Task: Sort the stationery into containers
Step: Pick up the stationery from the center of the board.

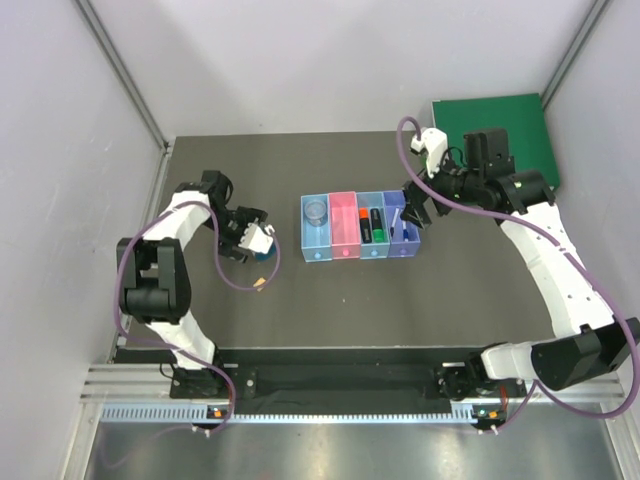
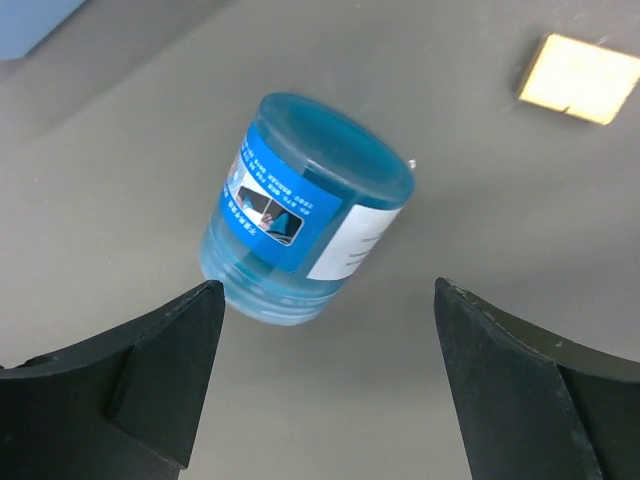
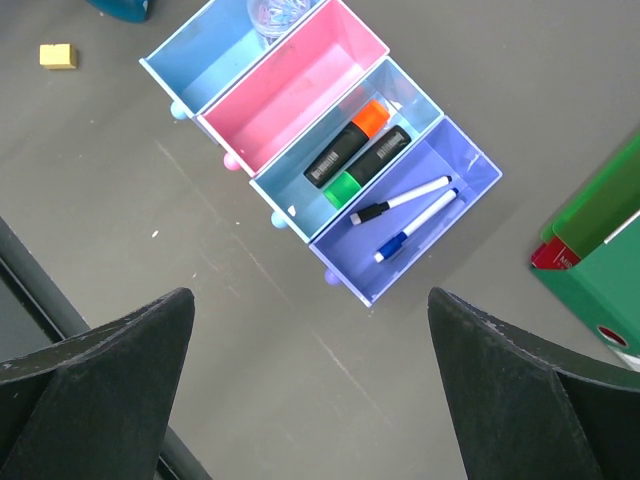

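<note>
**Operator:** Where is the blue tin (image 2: pixel 300 215)?

**Technician:** On the table (image 1: pixel 330 310), left of the bins (image 1: pixel 343 243) and well apart from them, directly below the left gripper (image 2: pixel 325 300). The block (image 2: pixel 580 78) lies near it, not touching. In the wrist view the tin looks tilted, so I cannot tell whether it stands or lies on its side.

**Operator:** Jaw state?

**Technician:** Left jaws are spread wide, one on each side of the tin, holding nothing. The right gripper (image 3: pixel 310 295) is also released and empty.

**Operator:** How should the grasp be made?

**Technician:** Centre the tin between the jaws before descending. Close across the round wall, not the lid edge, since a curved body can roll or squirt out of an off-centre pinch. The likely destination is the end bin holding the clear tub (image 1: pixel 317 212).

**Operator:** Arm pose?

**Technician:** The left arm is folded, elbow raised, wrist pitched down at the tin. The right arm reaches forward and hovers over the far-right end of the bins, beside the pens (image 3: pixel 410 215).
</note>
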You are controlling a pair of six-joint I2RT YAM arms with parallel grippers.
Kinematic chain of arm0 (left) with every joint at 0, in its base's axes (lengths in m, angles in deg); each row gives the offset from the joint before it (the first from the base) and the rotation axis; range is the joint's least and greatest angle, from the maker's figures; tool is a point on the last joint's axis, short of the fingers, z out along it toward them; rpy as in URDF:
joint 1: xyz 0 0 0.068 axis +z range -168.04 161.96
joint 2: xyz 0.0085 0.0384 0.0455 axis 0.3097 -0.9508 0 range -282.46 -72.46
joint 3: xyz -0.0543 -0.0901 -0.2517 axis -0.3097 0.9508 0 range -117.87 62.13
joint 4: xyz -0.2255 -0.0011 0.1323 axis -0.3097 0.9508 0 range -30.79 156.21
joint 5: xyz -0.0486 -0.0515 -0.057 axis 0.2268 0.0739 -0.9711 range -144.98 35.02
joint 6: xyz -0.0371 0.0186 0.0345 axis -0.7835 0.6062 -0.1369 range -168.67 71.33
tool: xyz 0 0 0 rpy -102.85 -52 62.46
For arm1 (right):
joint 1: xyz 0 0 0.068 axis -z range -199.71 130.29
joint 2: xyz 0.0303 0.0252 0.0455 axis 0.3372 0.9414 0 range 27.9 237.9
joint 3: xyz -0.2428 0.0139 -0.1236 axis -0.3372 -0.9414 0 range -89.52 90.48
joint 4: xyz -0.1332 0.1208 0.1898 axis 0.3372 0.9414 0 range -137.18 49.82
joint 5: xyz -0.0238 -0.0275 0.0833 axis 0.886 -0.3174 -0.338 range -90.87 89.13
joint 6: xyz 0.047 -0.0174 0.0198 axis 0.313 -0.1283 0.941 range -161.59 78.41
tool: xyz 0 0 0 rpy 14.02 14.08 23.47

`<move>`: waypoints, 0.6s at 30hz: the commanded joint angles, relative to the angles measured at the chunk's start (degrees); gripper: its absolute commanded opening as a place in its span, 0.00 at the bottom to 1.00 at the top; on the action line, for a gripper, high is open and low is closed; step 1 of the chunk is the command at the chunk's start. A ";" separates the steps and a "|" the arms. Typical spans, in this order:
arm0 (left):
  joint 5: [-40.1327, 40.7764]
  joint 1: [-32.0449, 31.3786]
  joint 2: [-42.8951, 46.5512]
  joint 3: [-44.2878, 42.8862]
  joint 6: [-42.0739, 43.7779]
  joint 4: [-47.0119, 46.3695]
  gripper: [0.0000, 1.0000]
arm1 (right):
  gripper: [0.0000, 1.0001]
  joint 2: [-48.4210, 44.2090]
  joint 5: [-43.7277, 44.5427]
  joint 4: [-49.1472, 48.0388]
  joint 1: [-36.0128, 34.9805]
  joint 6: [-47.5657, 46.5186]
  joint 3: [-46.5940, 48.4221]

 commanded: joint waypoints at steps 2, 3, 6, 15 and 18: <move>-2.22 0.99 -2.99 -3.91 35.60 2.15 0.90 | 1.00 0.08 -0.25 -0.77 0.73 -0.06 0.31; -2.04 1.16 -3.43 -4.17 37.70 2.15 0.90 | 1.00 0.26 -0.25 -0.68 0.82 -0.06 0.31; -2.83 1.60 -5.62 -5.40 39.65 1.89 0.90 | 1.00 0.78 0.01 -0.77 1.08 -0.15 0.31; -8.01 1.52 -7.83 -6.98 39.92 -0.57 0.91 | 1.00 2.89 0.45 -0.68 1.00 -0.50 1.37; -9.95 1.43 -7.48 -6.90 40.00 -0.83 0.91 | 1.00 3.59 0.36 -0.94 1.00 -0.33 1.54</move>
